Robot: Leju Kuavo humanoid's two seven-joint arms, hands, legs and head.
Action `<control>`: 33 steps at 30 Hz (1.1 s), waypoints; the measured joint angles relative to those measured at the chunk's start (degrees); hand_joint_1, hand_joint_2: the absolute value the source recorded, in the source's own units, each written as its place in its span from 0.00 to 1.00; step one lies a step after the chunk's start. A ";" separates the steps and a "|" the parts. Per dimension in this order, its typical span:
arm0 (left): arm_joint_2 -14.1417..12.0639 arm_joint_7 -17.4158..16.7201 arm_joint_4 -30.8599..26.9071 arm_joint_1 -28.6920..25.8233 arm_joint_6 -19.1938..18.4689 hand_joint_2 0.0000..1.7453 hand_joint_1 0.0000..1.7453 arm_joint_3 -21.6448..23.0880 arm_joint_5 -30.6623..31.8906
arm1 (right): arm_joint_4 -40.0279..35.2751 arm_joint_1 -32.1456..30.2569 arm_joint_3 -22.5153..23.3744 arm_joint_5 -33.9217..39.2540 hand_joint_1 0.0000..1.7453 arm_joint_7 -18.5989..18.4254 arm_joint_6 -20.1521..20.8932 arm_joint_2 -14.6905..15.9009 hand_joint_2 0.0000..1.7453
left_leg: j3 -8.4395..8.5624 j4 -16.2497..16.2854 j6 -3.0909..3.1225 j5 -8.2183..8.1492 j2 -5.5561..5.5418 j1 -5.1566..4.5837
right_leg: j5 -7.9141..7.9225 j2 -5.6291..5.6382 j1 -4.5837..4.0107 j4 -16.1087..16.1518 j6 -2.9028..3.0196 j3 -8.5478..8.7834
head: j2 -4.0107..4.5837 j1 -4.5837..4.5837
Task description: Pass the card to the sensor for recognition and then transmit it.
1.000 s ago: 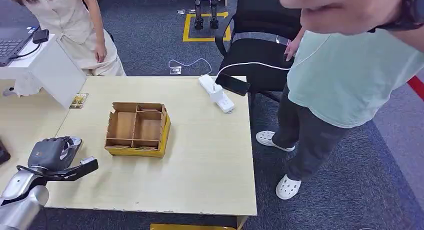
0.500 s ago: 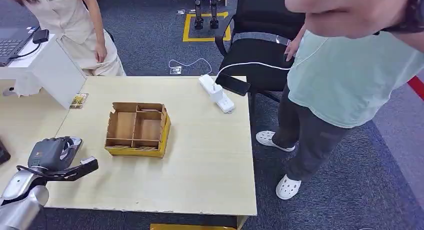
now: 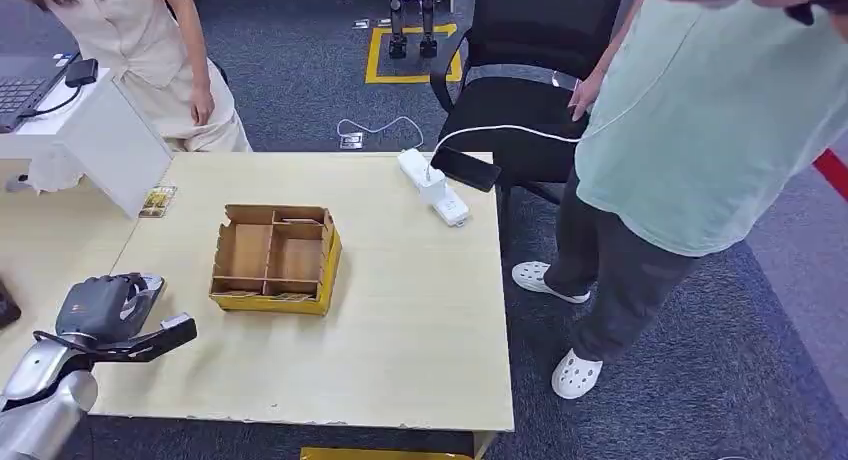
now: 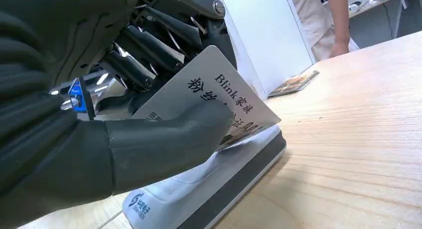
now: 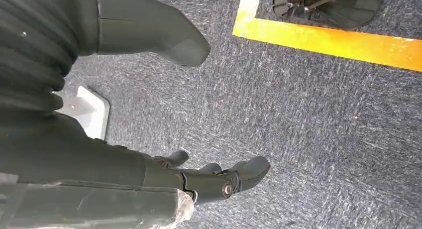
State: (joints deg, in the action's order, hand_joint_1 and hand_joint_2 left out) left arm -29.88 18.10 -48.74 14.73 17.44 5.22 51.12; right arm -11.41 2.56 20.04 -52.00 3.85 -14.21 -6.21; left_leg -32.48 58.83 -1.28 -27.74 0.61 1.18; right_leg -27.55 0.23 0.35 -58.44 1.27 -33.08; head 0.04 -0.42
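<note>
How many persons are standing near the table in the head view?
2. One person in beige stands at the table's far left corner; one person in a light green shirt stands to its right, by the black chair. Others may be out of frame.

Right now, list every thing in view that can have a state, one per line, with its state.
left hand: holds the card, thumb pressed on its face
card: held tilted just over the sensor
sensor: lying flat on the table
right hand: holds nothing, fingers apart, over the carpet
cardboard box: open-topped, compartments look empty
power strip: a white charger plugged in
office chair: unoccupied
</note>
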 joint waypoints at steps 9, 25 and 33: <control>0.00 0.00 0.00 0.00 0.00 1.00 1.00 0.00 0.00 | 0.00 0.00 0.00 0.00 0.00 0.00 0.00 0.00 1.00 | 0.00 0.00 0.00 0.00 0.00 0.00 | 0.00 0.00 0.00 0.00 0.00 0.00 | 0.00 0.00; 0.04 0.00 0.00 -0.01 0.00 1.00 1.00 0.00 -0.02 | 0.00 0.00 0.00 0.00 0.00 0.00 0.00 0.00 1.00 | 0.00 0.00 0.00 0.00 0.00 0.00 | 0.00 0.00 0.00 0.00 0.00 0.00 | 0.00 0.00; 0.07 0.00 0.00 -0.01 0.00 1.00 1.00 0.00 0.00 | 0.00 0.00 0.02 0.00 0.00 0.00 0.00 0.00 1.00 | 0.00 0.00 0.00 0.00 0.00 0.00 | 0.00 0.00 0.00 0.00 0.00 0.00 | 0.00 0.00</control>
State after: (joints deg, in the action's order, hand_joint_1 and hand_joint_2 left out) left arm -29.81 18.10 -48.74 14.72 17.44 5.22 51.12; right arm -11.41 2.56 20.06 -52.00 3.85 -14.21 -6.21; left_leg -32.48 58.84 -1.28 -27.74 0.61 1.18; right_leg -27.55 0.23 0.35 -58.43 1.27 -33.08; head 0.04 -0.42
